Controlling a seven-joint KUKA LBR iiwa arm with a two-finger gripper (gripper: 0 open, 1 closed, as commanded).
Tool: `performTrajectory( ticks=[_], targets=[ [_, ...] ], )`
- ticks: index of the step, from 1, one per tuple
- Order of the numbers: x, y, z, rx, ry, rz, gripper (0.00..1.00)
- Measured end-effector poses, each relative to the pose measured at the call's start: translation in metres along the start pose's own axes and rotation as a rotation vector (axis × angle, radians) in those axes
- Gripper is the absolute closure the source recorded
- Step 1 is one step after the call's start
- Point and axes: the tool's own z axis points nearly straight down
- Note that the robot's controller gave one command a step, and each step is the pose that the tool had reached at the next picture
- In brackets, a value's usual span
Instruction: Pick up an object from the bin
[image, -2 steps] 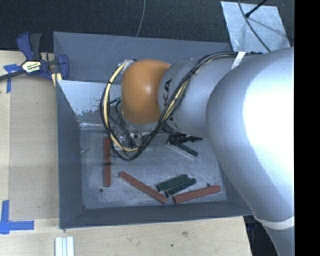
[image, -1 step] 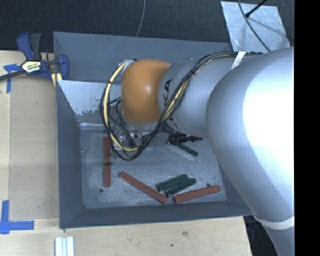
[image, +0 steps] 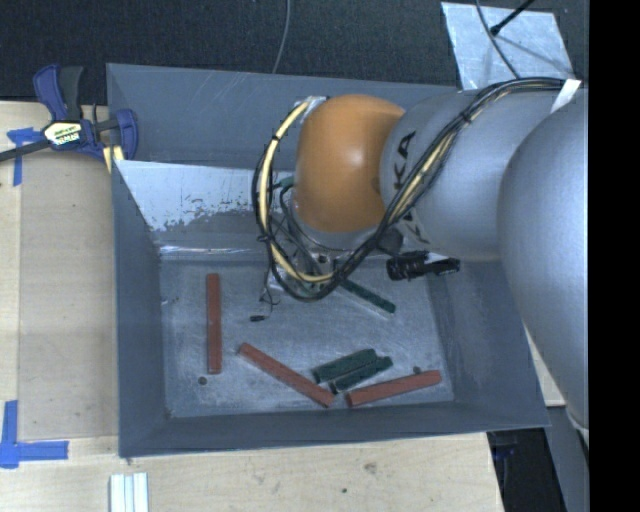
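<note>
Orange wrist cover (image: 345, 160) above the bin's (image: 140, 330) back middle.
Cables (image: 272, 225) mask the gripper (image: 300, 270), so open or closed cannot be told; a dark green stick (image: 370, 297) lies just beside it, red-brown sticks (image: 285, 375) nearer the front.

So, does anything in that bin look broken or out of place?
Nothing looks damaged or spilled. Three reddish-brown sticks and two dark green sticks lie loose at different angles on the bin floor, a third green stick partly under the arm. Just an unsorted scatter.
</note>
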Motion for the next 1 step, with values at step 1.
performTrajectory(
  ticks=[1],
  targets=[
    [0.0021, -0.0012, 0.066, 0.001, -0.001, -0.041, 0.0]
  ],
)
